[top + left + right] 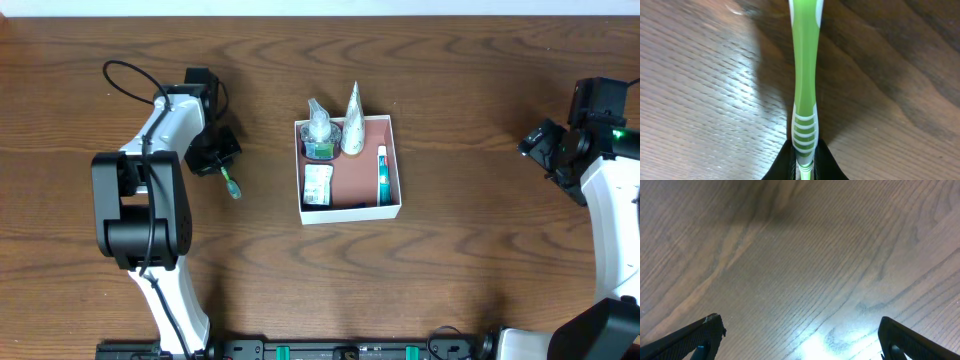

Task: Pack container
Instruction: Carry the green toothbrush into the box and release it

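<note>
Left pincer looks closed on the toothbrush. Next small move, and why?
Probably lift straight up a little. The left pincer is shut on the handle of the green-and-white plastic toothbrush, which seems to lie on the brown wooden table, well left of the square white-walled container. Clearing the wood first should avoid dragging it before carrying it over.

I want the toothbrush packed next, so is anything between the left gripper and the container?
Nothing visible does. The left gripper, shut on the green toothbrush, has only bare table between it and the container. Inside, there is open floor between the packet and the tube.
</note>
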You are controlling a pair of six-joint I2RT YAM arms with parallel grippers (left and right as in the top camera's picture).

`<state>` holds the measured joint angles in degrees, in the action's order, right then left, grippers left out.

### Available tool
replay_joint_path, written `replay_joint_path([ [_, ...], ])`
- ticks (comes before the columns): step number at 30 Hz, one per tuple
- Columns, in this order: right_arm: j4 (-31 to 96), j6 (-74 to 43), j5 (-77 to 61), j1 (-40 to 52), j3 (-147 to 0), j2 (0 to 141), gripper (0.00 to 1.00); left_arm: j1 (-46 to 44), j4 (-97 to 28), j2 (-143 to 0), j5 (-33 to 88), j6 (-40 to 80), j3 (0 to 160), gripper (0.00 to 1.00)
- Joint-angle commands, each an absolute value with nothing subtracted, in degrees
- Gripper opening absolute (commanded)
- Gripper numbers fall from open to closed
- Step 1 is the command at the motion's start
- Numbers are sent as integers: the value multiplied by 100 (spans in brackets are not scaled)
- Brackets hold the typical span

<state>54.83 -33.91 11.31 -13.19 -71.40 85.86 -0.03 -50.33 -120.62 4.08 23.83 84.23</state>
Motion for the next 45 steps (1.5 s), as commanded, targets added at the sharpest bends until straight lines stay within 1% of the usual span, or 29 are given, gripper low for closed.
replay_joint_path([
  [1, 5489, -3380, 1153, -1354, -7146, 8615, 99, 25, -5078, -11909, 320, 2353, 8399, 6],
  [10, 5489, -3380, 1153, -1354, -7146, 8615, 99, 25, -5170, -11861, 325, 2276, 8399, 6],
  [14, 5489, -3380, 1153, -1354, -7146, 8615, 99, 25, -5203, -11555, 412, 2206, 8405, 6],
  [19, 5489, -3380, 1153, -1354, -7146, 8615, 99, 25, -5192, -10669, 650, 1953, 8405, 6],
  [26, 5489, -3380, 1153, -1354, -7146, 8615, 99, -231, -5181, -9008, 1822, 1022, 8405, 6],
  [30, 5489, -3378, 1153, -1354, -7146, 8615, 99, -786, -5181, -8263, 2169, 222, 8405, 6],
  [33, 5489, -3380, 1153, -1354, -7146, 8615, 99, -1520, -5183, -7839, 2106, -517, 8403, 6],
  [36, 5489, -3378, 1153, -1354, -7146, 8615, 99, -2346, -5207, -7675, 1431, -913, 8403, 6],
  [40, 5489, -3380, 1153, -1354, -7146, 8615, 99, -3227, -5242, -7743, 615, -1332, 8340, 6],
  [45, 5489, -3380, 1153, -1354, -7146, 8615, 99, -3870, -5245, -7977, 523, -1905, 8232, 6],
])
